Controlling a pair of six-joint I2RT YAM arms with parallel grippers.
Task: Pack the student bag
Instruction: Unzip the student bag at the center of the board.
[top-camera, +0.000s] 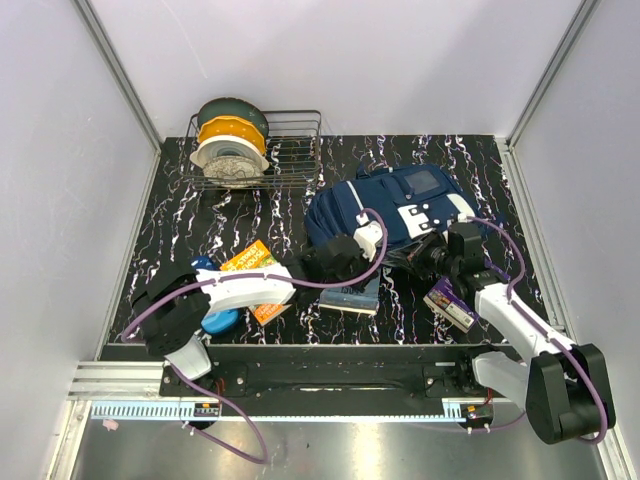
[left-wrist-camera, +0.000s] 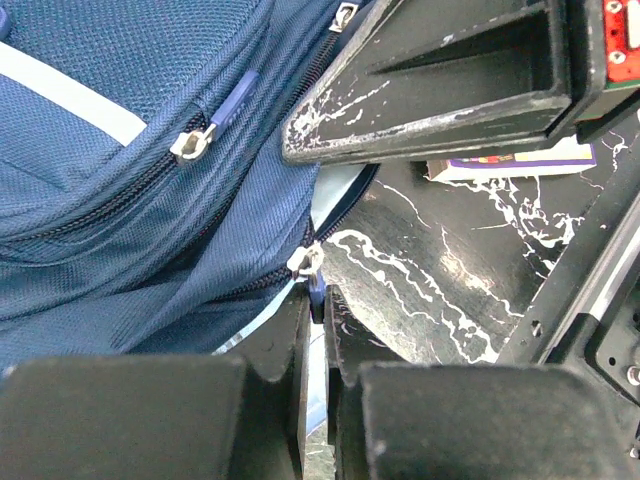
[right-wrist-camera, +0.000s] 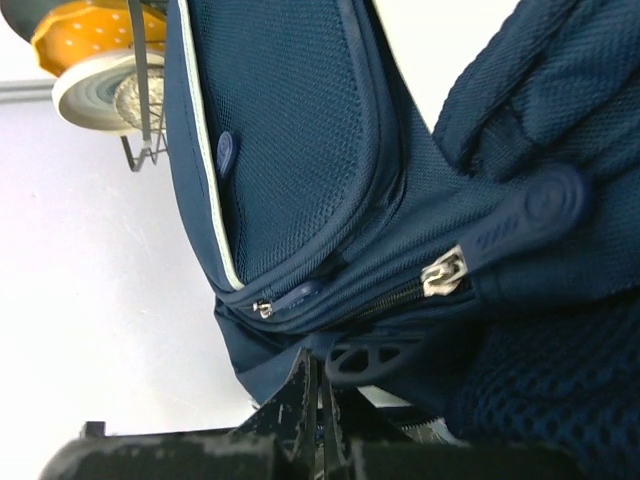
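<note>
Top external view gives us the bag (top-camera: 400, 205) lying on the table (top-camera: 250, 215) right of centre, just beside the wire basket (top-camera: 296, 182) that holds bowls and plates. Both arms reach to the bag's near edge. On the left wrist view we see the left gripper (left-wrist-camera: 316, 305) pinching a blue zipper pull (left-wrist-camera: 316, 288), just below its silver slider (left-wrist-camera: 305, 261), where the bag's fabric meets the table. On the right wrist view the right gripper (right-wrist-camera: 318, 400) has its fingers pressed together against the bag's lower seam; we cannot tell whether anything is caught between them. An orange book (top-camera: 250, 262) and a purple box (top-camera: 450, 303) lie near the arms.
</note>
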